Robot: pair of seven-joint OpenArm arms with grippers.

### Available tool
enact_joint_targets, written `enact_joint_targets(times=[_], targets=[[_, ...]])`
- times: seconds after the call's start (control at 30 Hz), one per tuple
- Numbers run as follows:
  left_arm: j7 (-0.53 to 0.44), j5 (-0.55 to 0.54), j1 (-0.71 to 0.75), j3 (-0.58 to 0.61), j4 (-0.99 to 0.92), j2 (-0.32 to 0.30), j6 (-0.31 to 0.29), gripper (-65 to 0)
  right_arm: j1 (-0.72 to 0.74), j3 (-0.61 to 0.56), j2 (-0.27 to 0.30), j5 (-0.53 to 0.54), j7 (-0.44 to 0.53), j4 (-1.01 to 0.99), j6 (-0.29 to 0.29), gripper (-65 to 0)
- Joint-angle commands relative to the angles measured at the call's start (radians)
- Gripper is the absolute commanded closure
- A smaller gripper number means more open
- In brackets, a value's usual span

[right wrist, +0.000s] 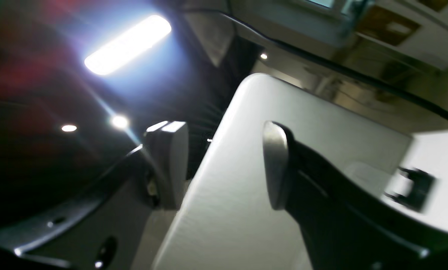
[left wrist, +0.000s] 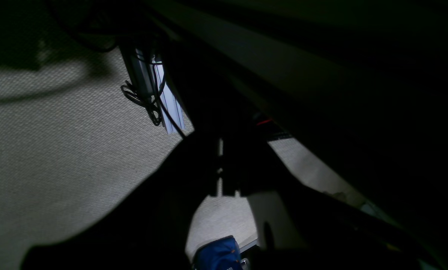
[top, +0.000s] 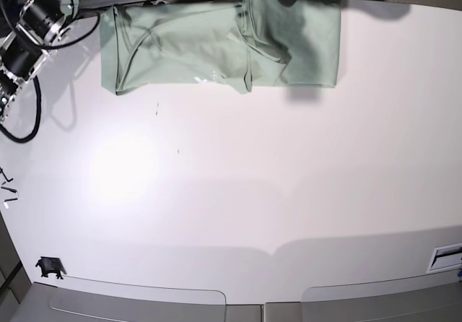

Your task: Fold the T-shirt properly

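Left gripper (left wrist: 220, 168): dark silhouette in left wrist view, pointing downward; fingers (left wrist: 209, 165) pressed together, only thin sliver of light between them; nothing visibly held. Right gripper (right wrist: 224, 161): angled upward in right wrist view, jaws wide apart, grey pads (right wrist: 274, 168) facing each other, nothing gripped. Right arm (top: 32, 29): at top-left corner of base view, black-and-silver jointed segments, reaching toward upper edge. Left arm not distinguishable in base view.

Pale mint-green T-shirt (top: 216, 44), plain, along the far edge of the white table (top: 253, 185). Small black clip (top: 48, 267) at the near left corner.
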Motion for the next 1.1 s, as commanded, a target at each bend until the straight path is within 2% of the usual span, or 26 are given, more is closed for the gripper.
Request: enact_joint_targets(times=[0.0,0.43,0.6,0.77,1.07], targets=[[-0.003,-0.005,0.006,0.002,0.004,0.005,-0.014,0.0,0.05,0.004,0.036,0.013,0.012,0.019,0.023,-30.1],[-0.003,-0.005,0.006,0.002,0.003,0.005,-0.014,0.0,0.465,0.003,0.072,0.013,0.0,0.019,0.024,-30.1],[-0.003,-0.005,0.006,0.002,0.003,0.005,-0.014,0.0,0.503,0.004,0.114,0.013,-0.002,0.019,0.024,-30.1],[-0.003,-0.005,0.006,0.002,0.003,0.005,-0.014,0.0,0.352,0.003,0.12,0.013,-0.003,0.019,0.026,-30.1],[-0.003,-0.005,0.006,0.002,0.003,0.005,-0.014,0.0,-0.206,0.003,0.066,0.013,-0.005,0.018,0.069,-30.1]])
